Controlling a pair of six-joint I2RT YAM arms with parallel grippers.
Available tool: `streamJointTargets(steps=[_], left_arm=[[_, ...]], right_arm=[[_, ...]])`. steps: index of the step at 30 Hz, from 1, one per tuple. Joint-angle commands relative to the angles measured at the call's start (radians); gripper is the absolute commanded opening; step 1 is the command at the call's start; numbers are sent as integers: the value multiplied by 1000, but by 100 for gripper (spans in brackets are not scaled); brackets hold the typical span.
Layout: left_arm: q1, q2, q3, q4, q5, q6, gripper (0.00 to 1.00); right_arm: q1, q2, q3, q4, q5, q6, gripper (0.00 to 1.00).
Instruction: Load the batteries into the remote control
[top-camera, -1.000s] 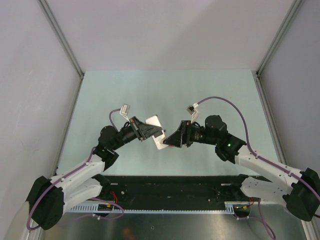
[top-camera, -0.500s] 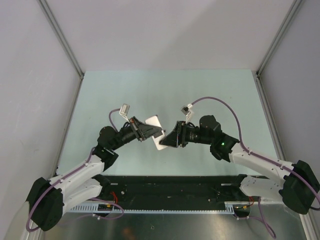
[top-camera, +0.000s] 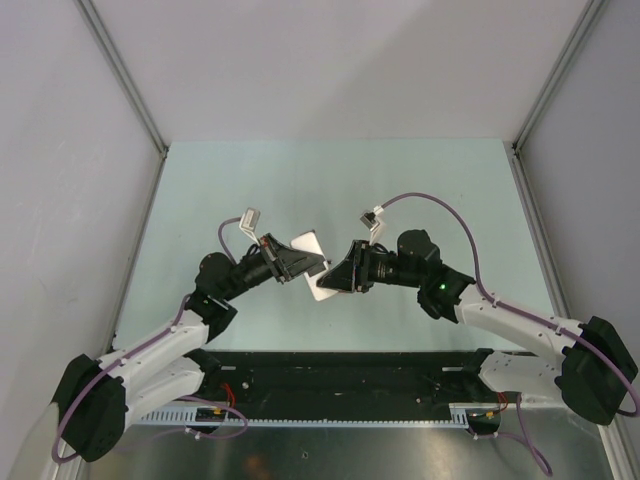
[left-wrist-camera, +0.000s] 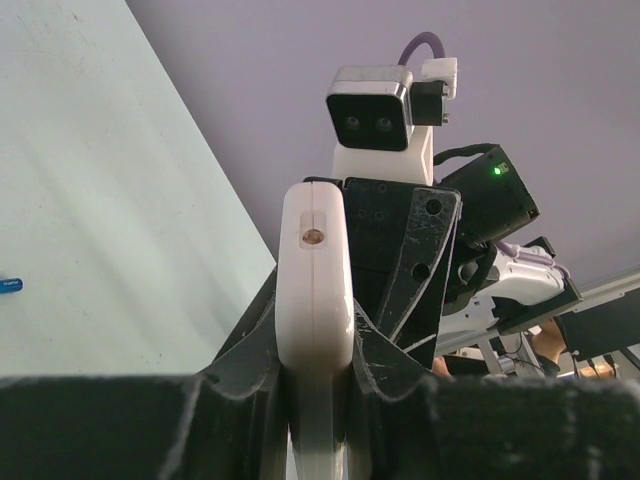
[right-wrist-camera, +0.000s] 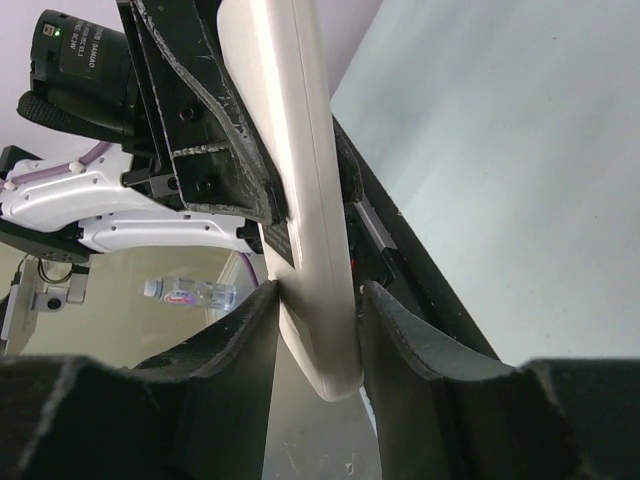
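Clamping the remote control aloft is the left tool; the right tool straddles it, grip unclear. Loading looks unstarted: a battery lies on the bench.

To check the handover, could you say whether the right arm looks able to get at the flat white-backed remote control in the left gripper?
Likely yes: the left gripper holds the white remote control off the table, and its free end lies unobstructed between the fingers of the right gripper.

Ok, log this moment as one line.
left claw: shut on remote control, edge-on, off table | right claw: straddling its other end, contact unclear
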Motion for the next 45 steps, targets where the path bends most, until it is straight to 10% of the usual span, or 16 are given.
streamJointTargets(steps=[1, 45], left_arm=[[-6, -24, 16, 57, -1, -12, 0], [69, -8, 79, 57, -53, -60, 0]], right_arm=[[11, 1, 13, -1, 10, -16, 41], [62, 0, 11, -125, -5, -97, 31]])
